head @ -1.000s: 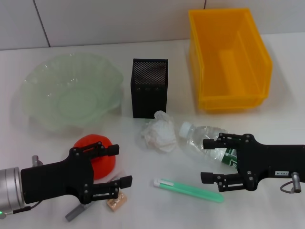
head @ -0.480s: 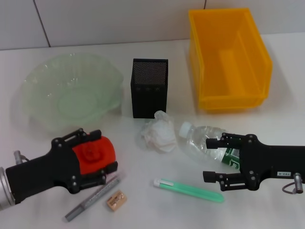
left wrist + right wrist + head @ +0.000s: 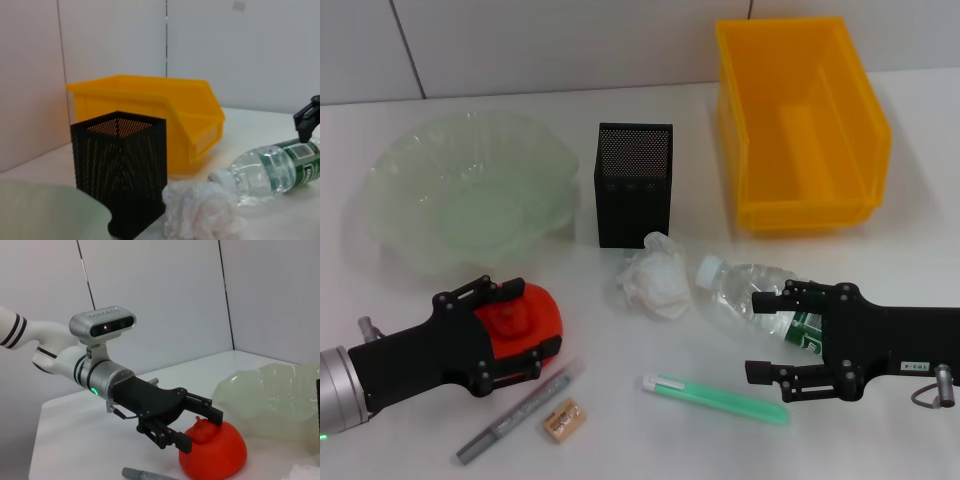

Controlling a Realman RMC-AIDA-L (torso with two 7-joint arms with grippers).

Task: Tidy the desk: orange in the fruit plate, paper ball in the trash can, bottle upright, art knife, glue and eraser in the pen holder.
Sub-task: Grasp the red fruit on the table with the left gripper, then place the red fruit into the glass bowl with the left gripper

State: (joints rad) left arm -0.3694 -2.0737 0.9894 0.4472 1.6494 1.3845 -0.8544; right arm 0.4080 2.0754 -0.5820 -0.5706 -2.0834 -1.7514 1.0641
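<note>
the left gripper (image 3: 525, 335) has its two fingers on both sides of the orange (image 3: 530, 315), which sits on the table (image 3: 620, 420) just in front of the fruit plate (image 3: 410, 200); if they already press it, i cannot tell. the right gripper (image 3: 770, 335) is open above the lying bottle (image 3: 745, 290), beside the paper ball (image 3: 655, 280).

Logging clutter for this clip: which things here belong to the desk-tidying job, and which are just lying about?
Job things: orange, fruit plate, paper ball, trash can, bottle, eraser, pen holder, silver pen-like art knife, green glue stick.

Lying about: nothing else visible.
</note>
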